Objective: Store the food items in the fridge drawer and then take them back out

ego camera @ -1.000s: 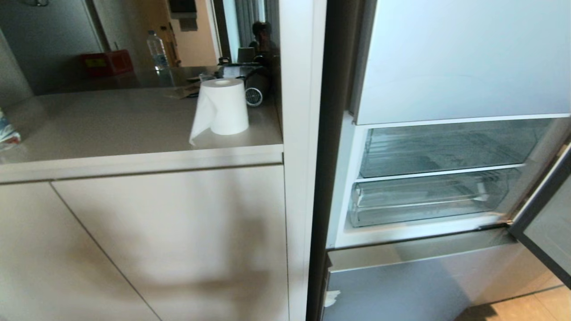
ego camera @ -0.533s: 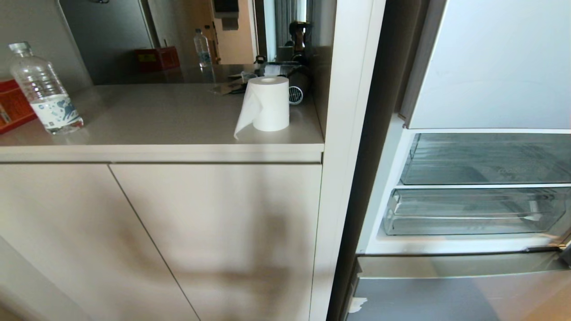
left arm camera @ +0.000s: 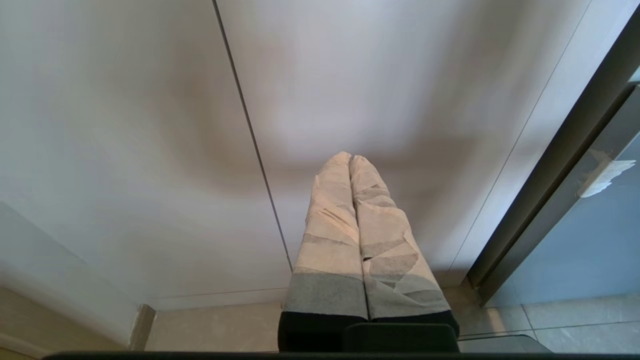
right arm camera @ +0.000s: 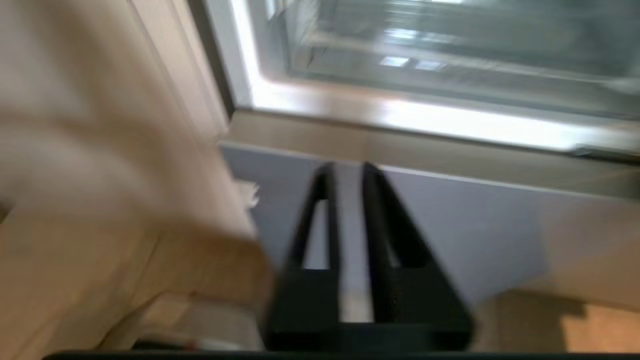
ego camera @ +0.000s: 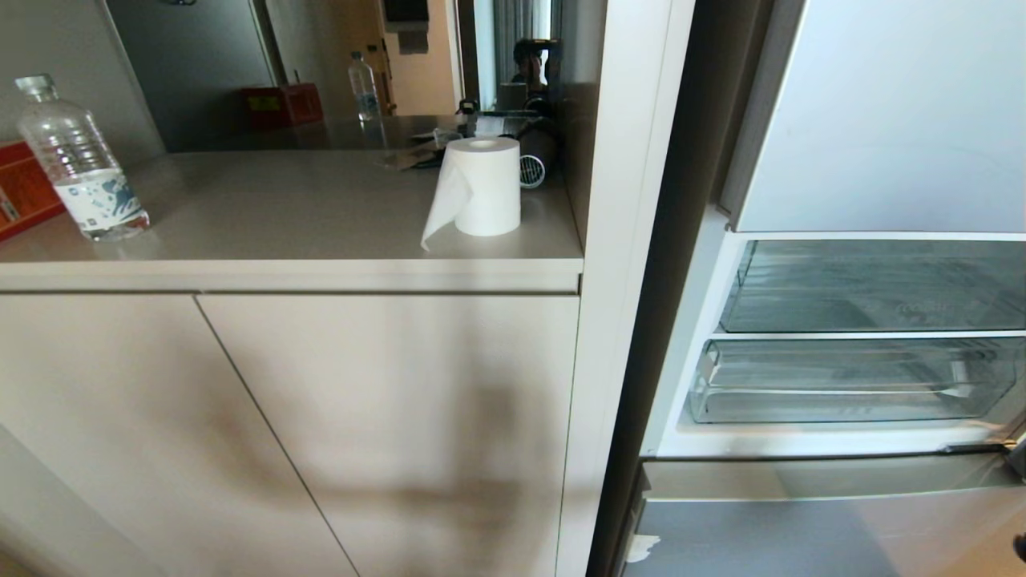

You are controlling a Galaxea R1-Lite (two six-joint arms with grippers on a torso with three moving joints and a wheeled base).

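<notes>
From my head view, the counter fills the left half, its front edge running level above flat beige cabinet doors. A white paper roll stands near the counter's right end, and a clear water bottle stands at nine o'clock beside a red box. A white upright panel divides the counter from the open fridge at three o'clock. There the fridge drawer sits shut and empty under another clear bin, white tape at its right front corner. No food items show anywhere.

In my left wrist view, my left gripper hangs before the cabinet doors, its taped fingers pressed together, holding nothing, with floor tiles beneath.

In my right wrist view, blurred, my right gripper points at the grey-blue lower fridge panel below the drawer's bright sill; its dark fingers stand a narrow gap apart, holding nothing.
</notes>
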